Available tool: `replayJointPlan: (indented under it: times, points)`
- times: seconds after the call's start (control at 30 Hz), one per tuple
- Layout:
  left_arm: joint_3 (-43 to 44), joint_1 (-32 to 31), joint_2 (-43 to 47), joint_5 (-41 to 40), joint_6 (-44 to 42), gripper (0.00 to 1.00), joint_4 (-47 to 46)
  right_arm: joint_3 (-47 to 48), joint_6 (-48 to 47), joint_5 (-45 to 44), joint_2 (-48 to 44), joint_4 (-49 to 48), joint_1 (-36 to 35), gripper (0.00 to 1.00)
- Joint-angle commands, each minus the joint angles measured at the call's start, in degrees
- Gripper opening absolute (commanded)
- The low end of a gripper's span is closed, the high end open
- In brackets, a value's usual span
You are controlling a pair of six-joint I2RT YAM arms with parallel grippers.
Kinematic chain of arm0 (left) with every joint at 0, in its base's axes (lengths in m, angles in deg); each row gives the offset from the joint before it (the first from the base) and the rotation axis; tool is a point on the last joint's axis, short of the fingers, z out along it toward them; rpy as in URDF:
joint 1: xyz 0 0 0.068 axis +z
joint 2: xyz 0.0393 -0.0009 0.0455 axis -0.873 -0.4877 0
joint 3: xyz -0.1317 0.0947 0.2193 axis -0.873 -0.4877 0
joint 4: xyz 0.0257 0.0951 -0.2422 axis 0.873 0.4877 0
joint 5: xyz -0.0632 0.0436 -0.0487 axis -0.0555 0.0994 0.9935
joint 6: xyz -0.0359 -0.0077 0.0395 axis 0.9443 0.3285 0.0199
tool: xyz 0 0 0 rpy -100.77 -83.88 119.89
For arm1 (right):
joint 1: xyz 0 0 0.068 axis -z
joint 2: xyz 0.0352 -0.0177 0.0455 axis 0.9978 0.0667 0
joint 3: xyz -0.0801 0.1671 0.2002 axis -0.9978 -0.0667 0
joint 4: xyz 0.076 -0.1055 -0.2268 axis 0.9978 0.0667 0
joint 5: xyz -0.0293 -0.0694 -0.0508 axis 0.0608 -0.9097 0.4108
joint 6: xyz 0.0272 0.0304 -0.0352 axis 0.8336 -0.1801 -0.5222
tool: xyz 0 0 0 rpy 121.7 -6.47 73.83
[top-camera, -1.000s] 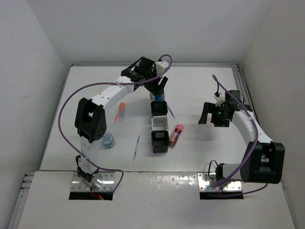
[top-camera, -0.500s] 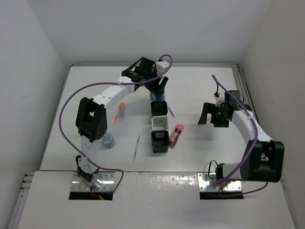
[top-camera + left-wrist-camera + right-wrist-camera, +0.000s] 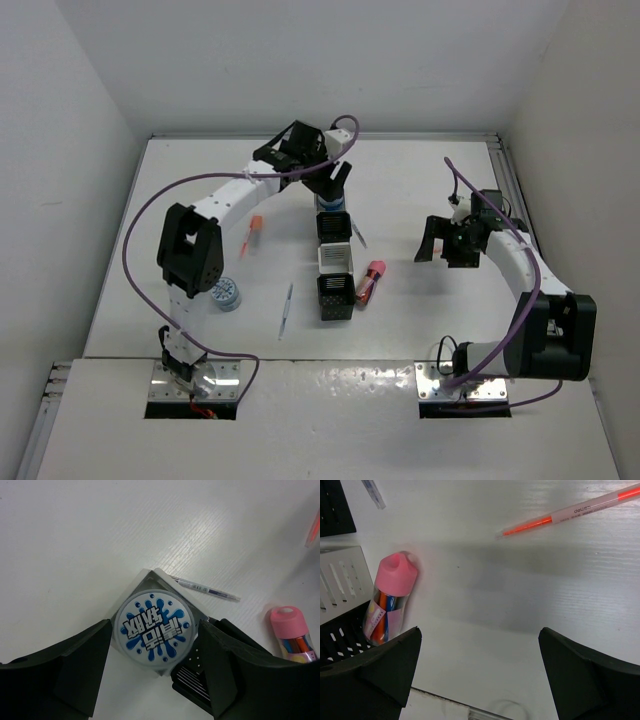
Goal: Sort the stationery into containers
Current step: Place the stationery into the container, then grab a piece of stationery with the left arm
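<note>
The containers [image 3: 335, 262] are a joined row of black mesh and white cups at the table's middle. A blue-and-white roll [image 3: 154, 630] lies flat in the far white cup [image 3: 150, 574]. My left gripper [image 3: 331, 188] hangs over it, open, one finger on each side of the roll. A second roll [image 3: 226, 293] lies at the left. An orange-capped white stick [image 3: 252, 233], a grey pen [image 3: 285, 310], another pen [image 3: 358, 237] and a pink marker [image 3: 371, 283] lie on the table. My right gripper [image 3: 440, 245] is open and empty, right of the marker [image 3: 390, 600].
An orange-and-white highlighter pen [image 3: 570, 514] lies on the table ahead of the right gripper; the top view shows only a bit of it. The black mesh cup [image 3: 192, 680] sits beside the left gripper's right finger. The table's near edge [image 3: 470, 711] is close below the right gripper.
The left gripper has shifted very slightly over the far cup. The right gripper has edged a little to the left. Nothing else moved.
</note>
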Motion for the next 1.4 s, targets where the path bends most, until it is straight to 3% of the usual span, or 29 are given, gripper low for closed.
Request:
replayJointPlan:
  times: [0.0,0.2,0.43,0.6,0.63,0.9,1.1,1.37]
  points:
    - [-0.6,0.4,5.5,2.0,-0.4,0.77,-3.9,2.3,0.1,1.2,-0.2,0.2,0.3,0.99]
    - [-1.5,0.4,7.1,3.9,-0.5,0.87,-5.1,2.4,0.0,1.1,-0.3,0.5,0.3,0.99]
    - [-1.2,3.6,16.7,5.1,-2.1,0.72,-1.6,3.0,-0.5,1.2,-0.4,0.9,0.3,0.99]
    - [-8.3,8.5,25.0,9.4,-18.0,0.72,14.1,3.8,-0.7,2.3,-0.3,1.4,0.3,0.99]
    - [-12.4,10.4,28.4,10.8,-25.1,0.74,16.7,3.9,-0.8,2.4,-0.4,1.5,0.2,0.99]
    - [-34.9,18.9,43.8,4.6,-54.0,0.82,32.4,4.2,-1.4,2.6,0.4,2.0,-0.6,0.99]
    - [-48.4,21.4,48.7,-1.2,-62.0,0.84,33.7,4.7,-1.4,2.3,0.7,2.3,-1.6,0.99]
    - [-55.4,21.7,50.2,-1.3,-62.5,0.85,30.2,4.7,-1.8,1.7,0.9,2.6,-2.3,0.98]
